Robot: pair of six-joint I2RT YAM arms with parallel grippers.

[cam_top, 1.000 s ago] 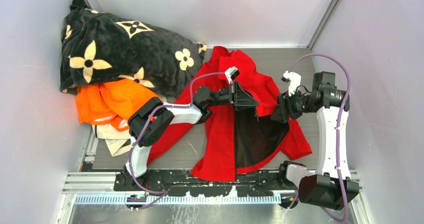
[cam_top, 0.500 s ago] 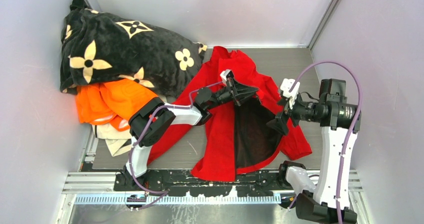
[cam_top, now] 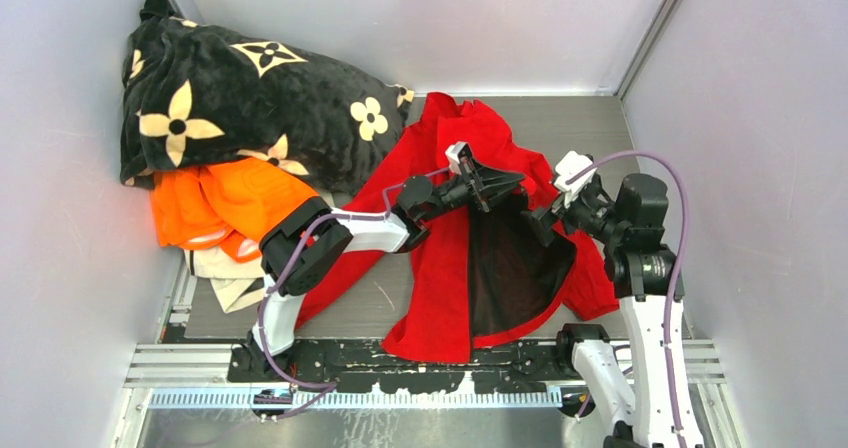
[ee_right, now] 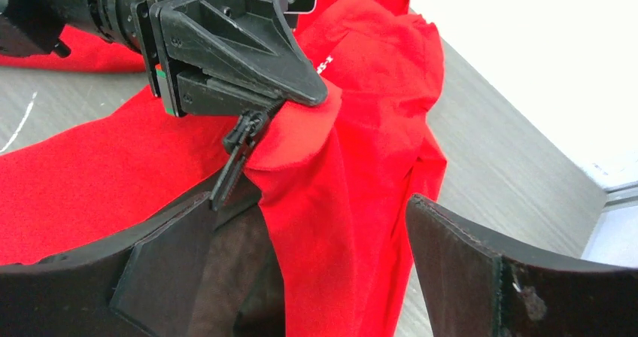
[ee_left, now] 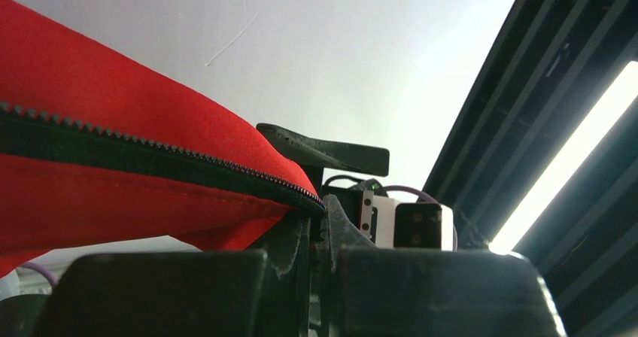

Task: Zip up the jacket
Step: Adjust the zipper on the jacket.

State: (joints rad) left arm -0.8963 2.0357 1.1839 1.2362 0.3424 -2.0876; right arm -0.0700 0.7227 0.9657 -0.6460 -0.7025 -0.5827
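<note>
The red jacket [cam_top: 440, 268] lies open on the table with its dark lining [cam_top: 510, 268] showing. My left gripper [cam_top: 508, 180] is shut on the jacket's zip edge and holds it lifted. In the left wrist view the red cloth [ee_left: 113, 111] and its zip teeth [ee_left: 150, 153] run into the closed jaws of the left gripper [ee_left: 320, 217]. In the right wrist view the left gripper [ee_right: 308, 89] pinches the fold, and a dark zip pull [ee_right: 233, 153] hangs below it. My right gripper [cam_top: 540, 226] is open just right of it, its fingers [ee_right: 466, 262] astride the hanging red cloth [ee_right: 361, 126] without touching.
A black flower-patterned blanket [cam_top: 240, 98] is heaped at the back left, with an orange garment [cam_top: 220, 203] and a pale cloth [cam_top: 225, 278] under its front edge. Grey walls close in on both sides and the back.
My right arm has swung its wrist round and in toward the left gripper, fingers open throughout. My left gripper has turned and lifted the zip edge a little, still shut on it.
</note>
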